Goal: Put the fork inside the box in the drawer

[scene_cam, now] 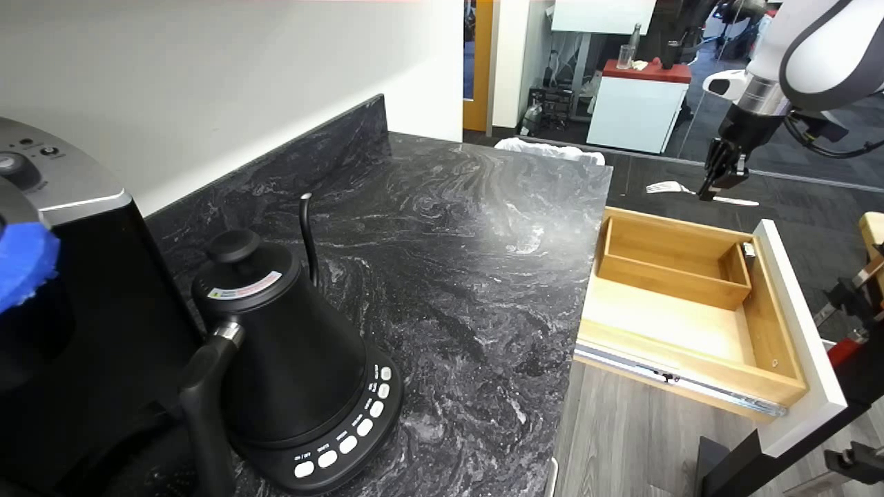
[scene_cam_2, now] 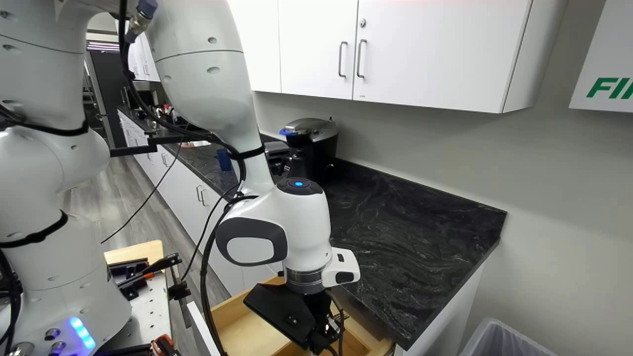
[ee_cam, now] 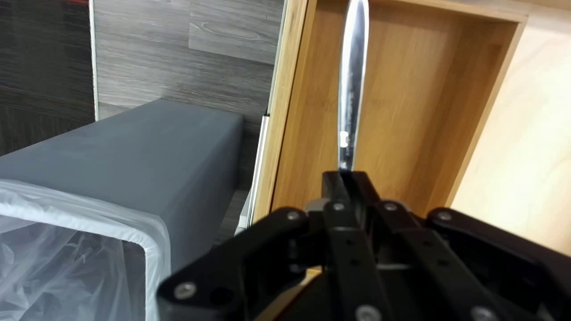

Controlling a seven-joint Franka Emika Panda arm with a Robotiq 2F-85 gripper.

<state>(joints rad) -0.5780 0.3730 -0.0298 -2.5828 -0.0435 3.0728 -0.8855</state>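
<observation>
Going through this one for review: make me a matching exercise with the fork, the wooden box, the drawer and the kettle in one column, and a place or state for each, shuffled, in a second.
Things
1. fork
2. wooden box
3. drawer
4. kettle

Places and states
A. lying inside another thing on this list
B. black, up on the countertop
C. pulled open
D. in the air, clamped in the gripper

Pairs: 1-D, 2-A, 3-C, 4-B
</observation>
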